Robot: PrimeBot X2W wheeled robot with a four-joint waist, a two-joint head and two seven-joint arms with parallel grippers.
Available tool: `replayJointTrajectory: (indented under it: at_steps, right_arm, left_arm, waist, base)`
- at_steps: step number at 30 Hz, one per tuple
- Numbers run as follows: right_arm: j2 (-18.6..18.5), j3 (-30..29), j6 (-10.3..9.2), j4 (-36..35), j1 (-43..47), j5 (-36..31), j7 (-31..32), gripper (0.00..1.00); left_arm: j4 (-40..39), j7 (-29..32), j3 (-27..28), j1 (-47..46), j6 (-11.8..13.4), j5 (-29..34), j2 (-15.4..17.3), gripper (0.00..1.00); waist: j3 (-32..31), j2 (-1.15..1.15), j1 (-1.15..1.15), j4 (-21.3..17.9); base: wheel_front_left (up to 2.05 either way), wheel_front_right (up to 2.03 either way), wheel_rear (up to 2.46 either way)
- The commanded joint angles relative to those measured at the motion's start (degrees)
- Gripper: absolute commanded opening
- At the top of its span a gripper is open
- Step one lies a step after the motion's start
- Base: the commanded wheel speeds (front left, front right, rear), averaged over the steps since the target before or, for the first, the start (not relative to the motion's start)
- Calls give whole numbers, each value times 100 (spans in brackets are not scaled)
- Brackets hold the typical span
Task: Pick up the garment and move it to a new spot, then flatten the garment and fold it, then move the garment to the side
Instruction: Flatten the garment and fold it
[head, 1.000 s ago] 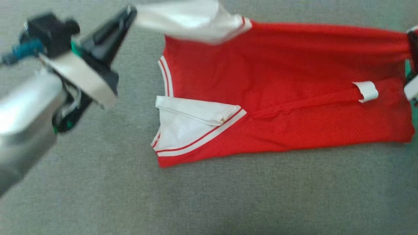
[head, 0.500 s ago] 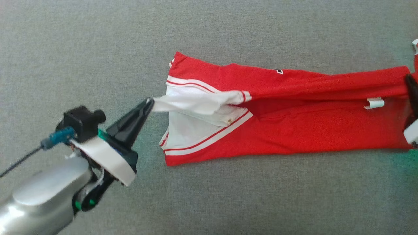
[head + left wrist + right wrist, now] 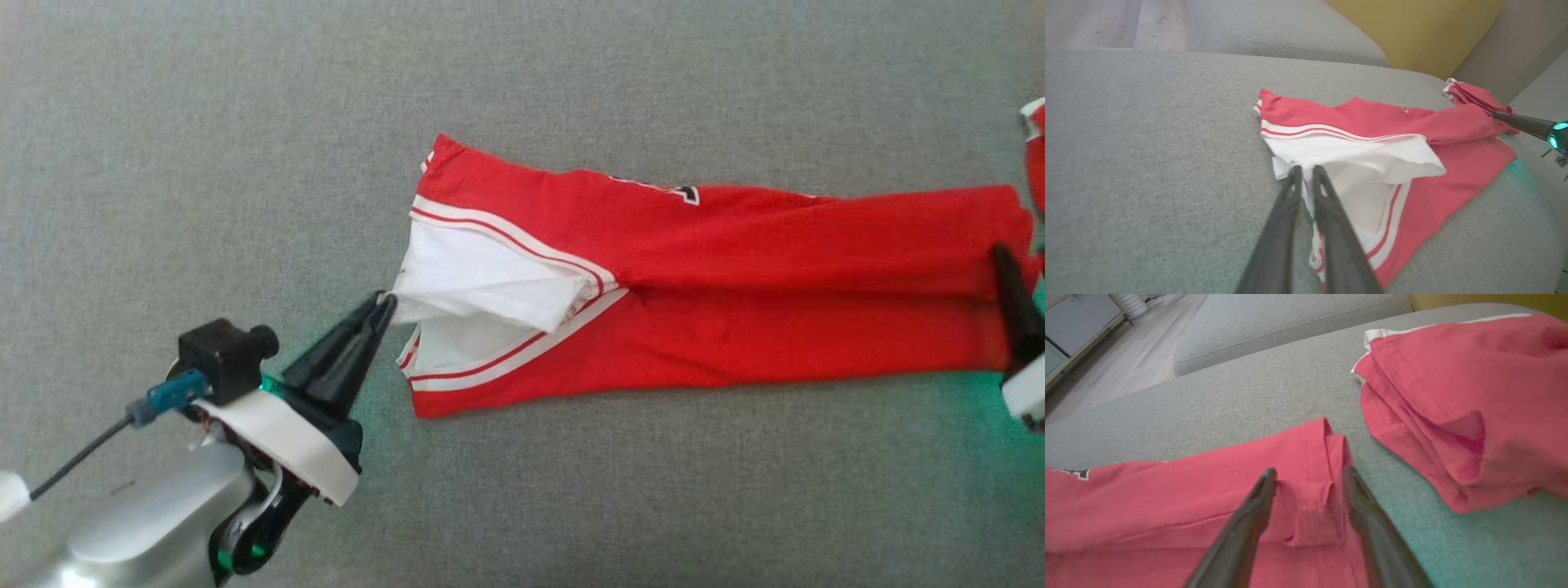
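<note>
One spread garment [image 3: 735, 327], one folded pile [image 3: 1453, 396]

Garment [image 3: 775, 278] smooth matt cloth, sofa [image 3: 204, 163] rough woven fabric, left claw [image 3: 387, 301] matt blk plastic

Head view steep down over garment [image 3: 735, 327]; wrist views low, close, opposite ends.

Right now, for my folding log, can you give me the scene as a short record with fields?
surface: grey sofa cushion
garment: red garment, laid out long, white sleeve at its left end
left gripper: jaws barely apart, sleeve edge between them; grip unclear
right gripper: open, straddling the garment's hem
nearby: second red garment, folded
</note>
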Motion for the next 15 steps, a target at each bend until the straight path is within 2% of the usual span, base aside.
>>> replayJointTrajectory:
  at_steps: [1, 7, 10, 15]
  right_arm:
    - [-125, 1, 39, -218, 111, -41, 22, 100]
    - [158, -293, 39, -526, 585, -129, -37, 100]
    - [411, -345, 39, -654, 804, -231, -124, 100]
    - [937, -469, 39, -632, 1074, -453, -242, 100]
  left_arm:
    - [-50, -71, 307, -24, -6, 64, 163, 100]
    - [10, -71, 1008, 611, 151, 441, -139, 100]
    - [-37, -72, 1551, 1071, 431, 906, -391, 100]
    - [-163, -72, 2453, 2012, 1007, 1939, -1035, 100]
  waist:
    - [-59, 0, 0, -33]
    - [-385, 0, 0, -163]
    - [-592, 0, 0, -232]
    - [-963, 0, 0, -246]
  base:
    - [0, 0, 0]
    - [0, 0, 0]
    - [0, 0, 0]
    - [0, 0, 0]
